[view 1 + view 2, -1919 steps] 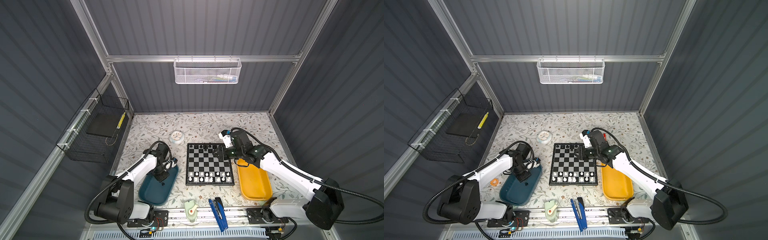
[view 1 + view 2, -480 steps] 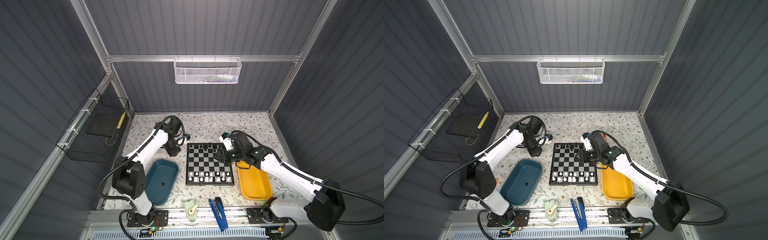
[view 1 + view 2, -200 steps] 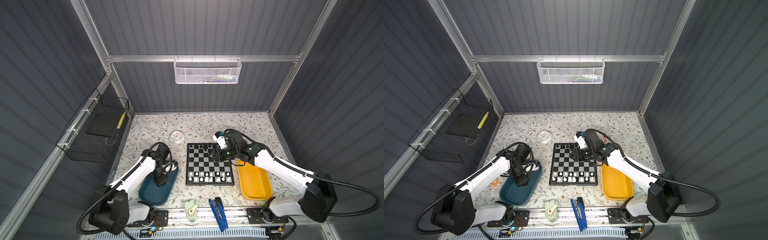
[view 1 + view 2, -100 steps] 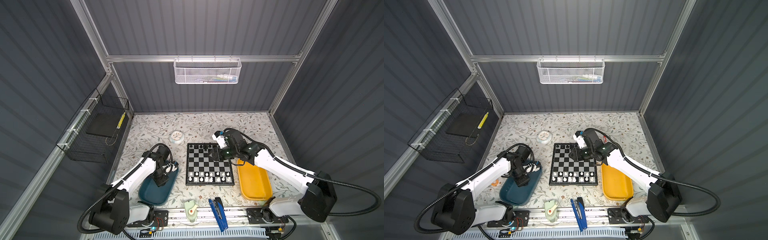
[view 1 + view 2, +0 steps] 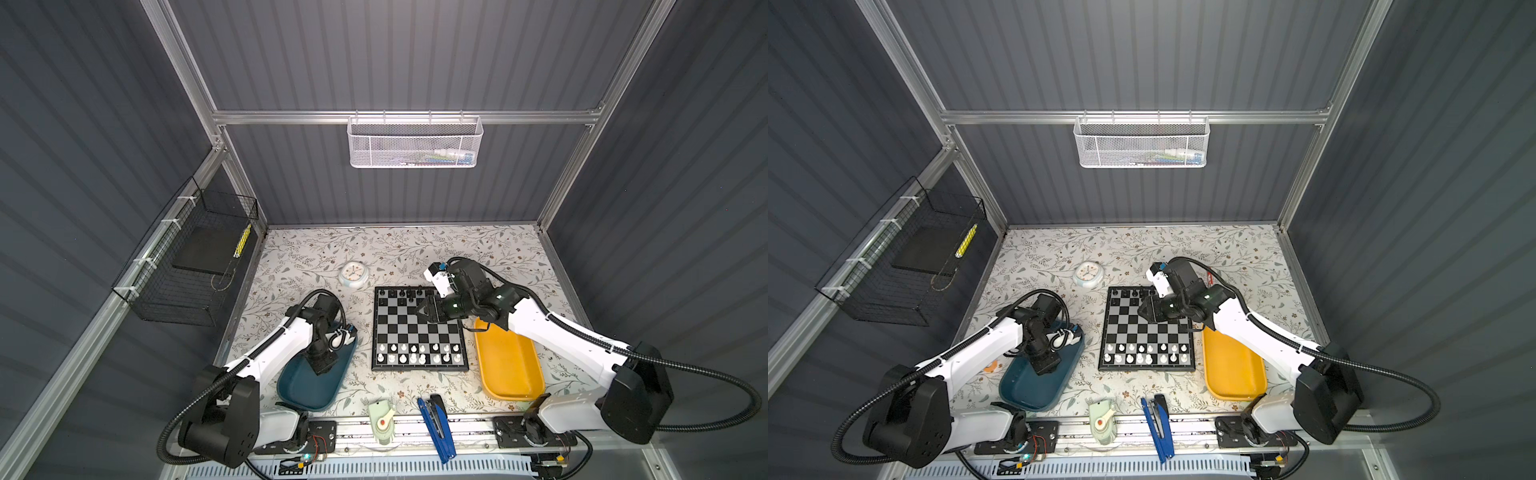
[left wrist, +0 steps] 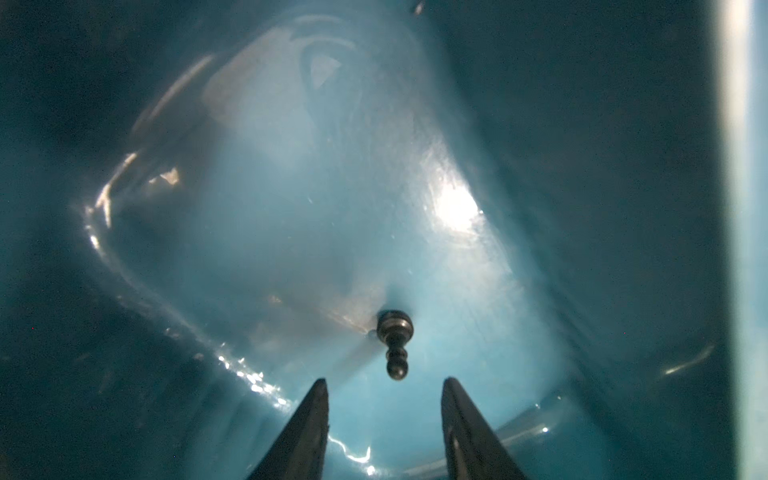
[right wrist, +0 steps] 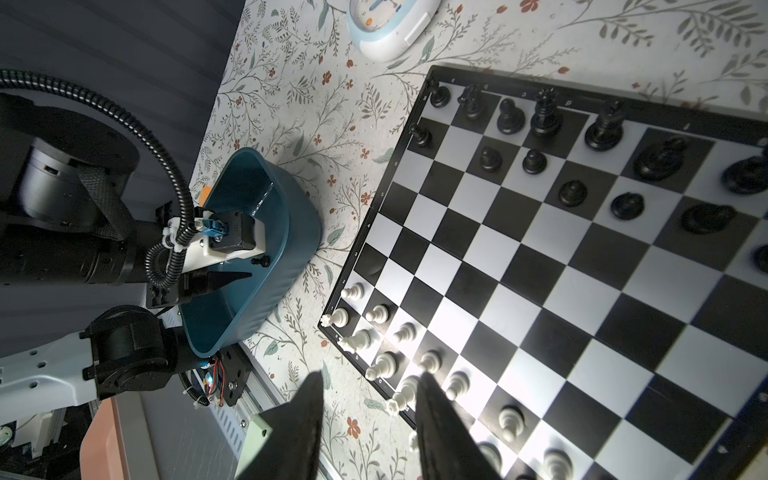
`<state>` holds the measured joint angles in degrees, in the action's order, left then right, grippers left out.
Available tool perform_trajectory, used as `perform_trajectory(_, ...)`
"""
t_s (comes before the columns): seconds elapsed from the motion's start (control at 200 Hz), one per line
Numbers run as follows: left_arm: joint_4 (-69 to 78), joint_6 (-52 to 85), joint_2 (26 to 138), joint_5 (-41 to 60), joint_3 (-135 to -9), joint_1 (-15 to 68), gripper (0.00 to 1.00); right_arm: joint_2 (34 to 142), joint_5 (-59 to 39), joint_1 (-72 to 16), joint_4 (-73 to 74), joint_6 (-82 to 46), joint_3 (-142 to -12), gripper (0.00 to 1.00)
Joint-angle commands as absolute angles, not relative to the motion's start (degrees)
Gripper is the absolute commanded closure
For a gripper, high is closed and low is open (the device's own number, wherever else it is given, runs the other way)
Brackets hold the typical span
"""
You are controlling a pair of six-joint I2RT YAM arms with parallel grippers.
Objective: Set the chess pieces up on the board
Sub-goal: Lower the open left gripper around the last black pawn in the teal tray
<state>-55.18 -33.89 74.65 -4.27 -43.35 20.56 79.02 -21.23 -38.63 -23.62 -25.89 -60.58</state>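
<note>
Left wrist cam is pretty much wall-to-wall teal tray [image 6: 291, 199], with one lone black pawn [image 6: 395, 345] lying on its side on the tray floor. The left gripper [image 6: 384, 381] has its fingers spread with nothing between them. The tips sit just short of the pawn's head and aren't touching it as far as I can see. In both top views that gripper [image 5: 322, 365] [image 5: 1044, 365] points down into the tray, which sits on the table just left of the board [image 5: 415, 332] [image 5: 1144, 330].

Right wrist cam looks across the board [image 7: 540, 270]. The black pieces [image 7: 544, 112] are bunched in the two rows on the far side, over by the little clock [image 7: 390, 25]. A few of them are blurry because they're so close to the lens. The white pieces [image 7: 376, 312] stand in the two rows on the near side.

The right gripper [image 7: 371, 374] is parted too and isn't pinching anything; you can see straight through the gap to the board edge below. In both top views it [image 5: 424, 311] [image 5: 1148, 311] hangs over the far right part of the board, around the black pieces. I can't tell if it's touching any of them. The yellow tray [image 5: 511, 365] [image 5: 1233, 365] lies just beside the board's right edge.
</note>
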Motion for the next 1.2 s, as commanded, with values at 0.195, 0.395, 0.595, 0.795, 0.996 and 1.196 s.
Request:
perform_trajectory(0.195, -54.5, -34.37, 75.4, -3.42, -42.14, 20.3, 0.56, 79.54, -20.87, -39.02, -23.78, -25.74, -61.43, 0.61)
perform_trajectory(0.395, -53.31, -34.67, 75.98, -3.87, -41.41, 20.3, 0.57, 79.73, -20.83, -39.18, -23.75, -25.77, -61.44, 0.61)
perform_trajectory(0.595, -52.57, -34.97, 76.81, -4.04, -40.87, 20.27, 0.59, 79.72, -20.74, -39.2, -23.64, -25.92, -61.35, 0.61)
perform_trajectory(0.795, -51.89, -35.24, 77.8, -4.22, -40.76, 20.3, 0.62, 79.63, -20.7, -39.29, -23.53, -25.93, -61.08, 0.61)
perform_trajectory(0.996, -51.67, -34.99, 78.48, -4.04, -41.01, 20.3, 0.64, 79.45, -20.65, -39.32, -23.47, -25.93, -60.91, 0.61)
perform_trajectory(1.196, -51.5, -34.98, 78.93, -3.96, -40.78, 20.3, 0.66, 79.44, -20.65, -39.29, -23.28, -25.93, -60.64, 0.61)
